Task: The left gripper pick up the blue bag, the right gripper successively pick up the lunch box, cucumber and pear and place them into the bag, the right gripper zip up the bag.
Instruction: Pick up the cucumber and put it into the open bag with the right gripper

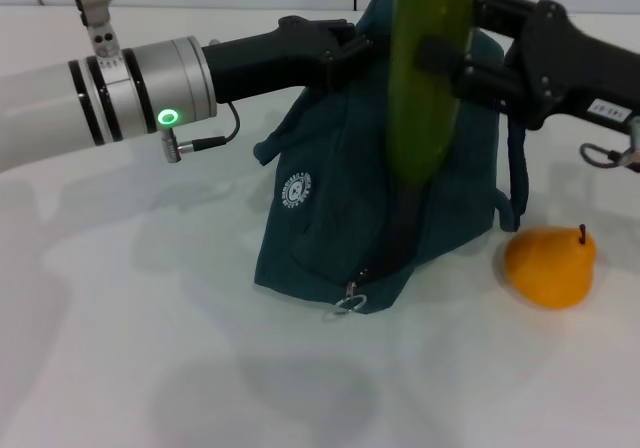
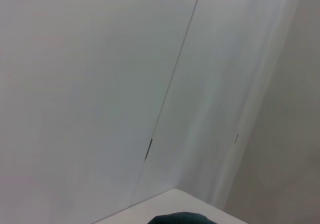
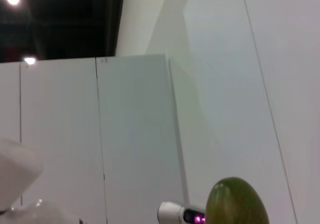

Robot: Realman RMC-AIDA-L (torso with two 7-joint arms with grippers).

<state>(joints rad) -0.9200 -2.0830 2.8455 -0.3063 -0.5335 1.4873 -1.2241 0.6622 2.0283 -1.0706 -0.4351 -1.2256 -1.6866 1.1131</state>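
White worktop (image 1: 150, 368) in front, bare patch nearest the camera. Blue bag (image 1: 340, 228) stands mid-scene, slumped, zipper ring pull (image 1: 345, 305) at its near lower edge touching the worktop, round white logo (image 1: 296, 190) on the near-left face. Pear (image 1: 551, 265) sits on the worktop just beside the bag's right side, stem up, not touching it. Cucumber (image 1: 428, 88) is upright, slightly tilted, lower end just over the bag's open slit, top out of frame; its rounded tip shows again in the right wrist view (image 3: 235, 203). Right hand (image 1: 455, 63) comes in from the right at the top and is pinched on the cucumber around its upper part, black fingers wrapping it. Left hand (image 1: 345, 48) reaches in from the left on the thick silver arm with green light (image 1: 167, 118), clamped on the bag's top rim at the far-left side, holding the fabric up. Lunch box not visible, can't tell where it is. Left wrist view shows only a sliver of bag fabric (image 2: 182, 218) and wall.
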